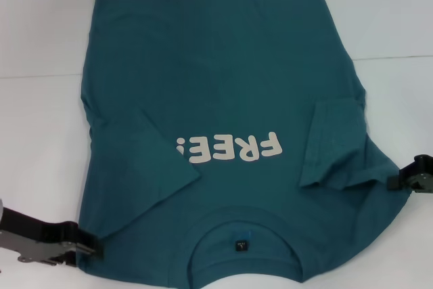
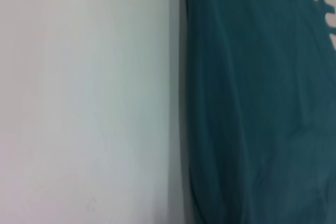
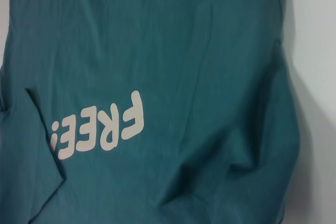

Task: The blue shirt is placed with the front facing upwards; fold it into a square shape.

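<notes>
1. I locate the blue shirt (image 1: 223, 86) spread front-up on the white table (image 1: 40, 38), collar (image 1: 240, 235) nearest the robot, both sleeves already folded inward over the chest beside the "FREE!" lettering (image 1: 230, 148).
2. I judge the shirt light, soft and limp. It will sag and crease when lifted, so I expect to take it at the shoulder edges either side of the collar.
3. I note the left gripper (image 1: 84, 243) sits at the shirt's left shoulder edge, touching or just beside the cloth; I cannot tell whether its fingers grip anything.
4. I note the right gripper (image 1: 409, 177) is closed on the right shoulder edge, pinching the cloth.
5. I see nothing else around the shirt. Bunched wrinkles by the right sleeve (image 1: 335, 143) could spoil a square fold.
</notes>
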You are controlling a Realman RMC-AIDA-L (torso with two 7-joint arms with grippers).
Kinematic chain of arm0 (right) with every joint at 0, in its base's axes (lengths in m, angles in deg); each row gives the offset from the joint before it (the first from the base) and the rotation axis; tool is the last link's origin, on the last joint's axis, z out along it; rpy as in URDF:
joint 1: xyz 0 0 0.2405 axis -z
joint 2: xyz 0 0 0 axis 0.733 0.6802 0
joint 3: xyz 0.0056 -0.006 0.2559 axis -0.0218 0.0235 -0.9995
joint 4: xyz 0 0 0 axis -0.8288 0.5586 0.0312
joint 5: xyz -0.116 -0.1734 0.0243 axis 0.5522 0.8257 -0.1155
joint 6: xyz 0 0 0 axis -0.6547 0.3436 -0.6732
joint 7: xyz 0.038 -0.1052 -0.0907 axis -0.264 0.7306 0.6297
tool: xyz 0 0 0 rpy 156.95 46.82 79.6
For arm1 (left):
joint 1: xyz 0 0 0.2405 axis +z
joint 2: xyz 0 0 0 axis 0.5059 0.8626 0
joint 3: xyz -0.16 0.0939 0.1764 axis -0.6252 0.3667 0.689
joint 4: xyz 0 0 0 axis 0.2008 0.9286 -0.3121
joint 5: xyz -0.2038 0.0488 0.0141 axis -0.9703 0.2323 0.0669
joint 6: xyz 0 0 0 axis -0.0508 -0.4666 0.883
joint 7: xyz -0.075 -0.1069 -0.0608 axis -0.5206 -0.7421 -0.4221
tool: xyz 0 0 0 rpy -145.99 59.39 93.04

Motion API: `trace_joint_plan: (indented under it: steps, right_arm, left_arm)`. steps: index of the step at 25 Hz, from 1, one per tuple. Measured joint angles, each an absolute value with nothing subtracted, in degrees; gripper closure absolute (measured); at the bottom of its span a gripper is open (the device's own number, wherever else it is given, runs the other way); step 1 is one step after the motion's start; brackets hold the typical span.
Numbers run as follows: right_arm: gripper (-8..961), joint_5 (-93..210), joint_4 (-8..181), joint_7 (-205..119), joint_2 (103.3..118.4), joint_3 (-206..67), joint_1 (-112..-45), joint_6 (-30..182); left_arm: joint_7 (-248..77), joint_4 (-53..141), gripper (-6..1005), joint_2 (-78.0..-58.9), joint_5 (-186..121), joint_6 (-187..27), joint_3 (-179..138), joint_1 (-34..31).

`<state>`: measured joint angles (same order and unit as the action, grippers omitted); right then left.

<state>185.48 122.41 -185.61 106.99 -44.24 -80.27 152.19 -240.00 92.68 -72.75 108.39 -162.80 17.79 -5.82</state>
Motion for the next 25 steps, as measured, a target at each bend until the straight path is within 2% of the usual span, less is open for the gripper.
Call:
trace_joint_plan:
  steps: [6, 11, 17, 25]
  right_arm:
    - [918, 185.44, 122.41, -185.61, 107.01, -44.24, -80.27, 152.30]
    - [918, 185.42, 122.41, -185.61, 107.05, -44.24, -80.19, 152.36]
    - [918, 185.04, 122.40, -185.60, 107.06, -44.24, -79.88, 152.52]
    - [918, 184.54, 122.41, -184.68, 106.87, -44.27, -79.51, 152.55]
  left_arm:
    - [-240.15, 92.92, 418, -72.90, 108.70, -161.95, 18.83, -5.89]
    - [-240.13, 93.39, 656, -72.90, 108.75, -161.86, 18.87, -6.04]
    - [-240.08, 93.30, 890, -72.91, 108.85, -161.28, 19.57, -6.17]
    - [-238.72, 93.40, 907, -73.06, 108.85, -161.10, 20.31, -6.13]
